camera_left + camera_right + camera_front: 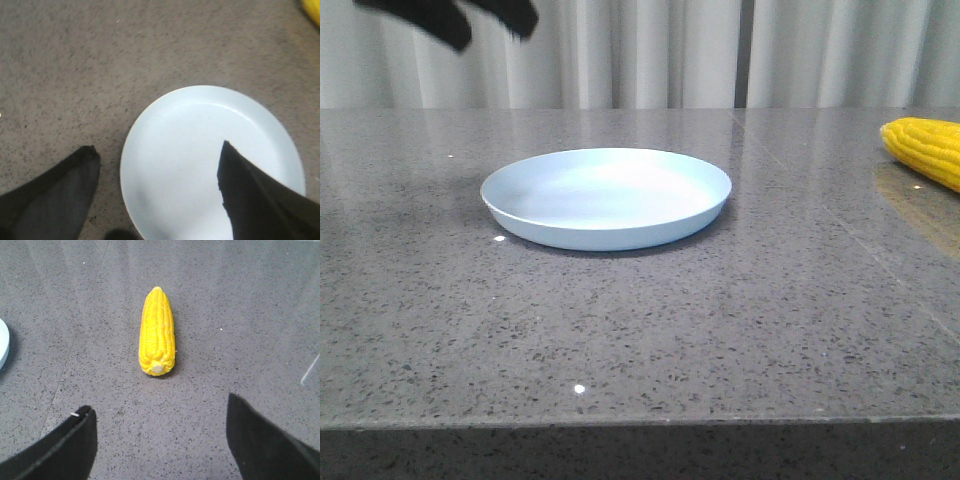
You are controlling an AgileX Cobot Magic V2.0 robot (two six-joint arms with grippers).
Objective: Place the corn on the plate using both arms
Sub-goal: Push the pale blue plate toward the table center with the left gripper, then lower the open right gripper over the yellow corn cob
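Observation:
The pale-blue plate [606, 196] rests empty near the middle of the grey stone table; its rim also shows in the right wrist view [3, 342]. The yellow corn [925, 149] lies on the table at the far right, partly cut by the frame edge. In the right wrist view the corn [157, 332] lies lengthwise ahead of my right gripper [159, 410], stub end toward the fingers, untouched. That gripper is open and empty. My left gripper [157, 152] hangs open above the plate [200, 145], holding nothing. Its black fingers [455, 18] show at the top left of the front view.
A speckled grey tabletop [640, 330] with a front edge near the camera. White curtains [650, 50] hang behind the table. A yellow corner of the corn [312, 11] shows in the left wrist view.

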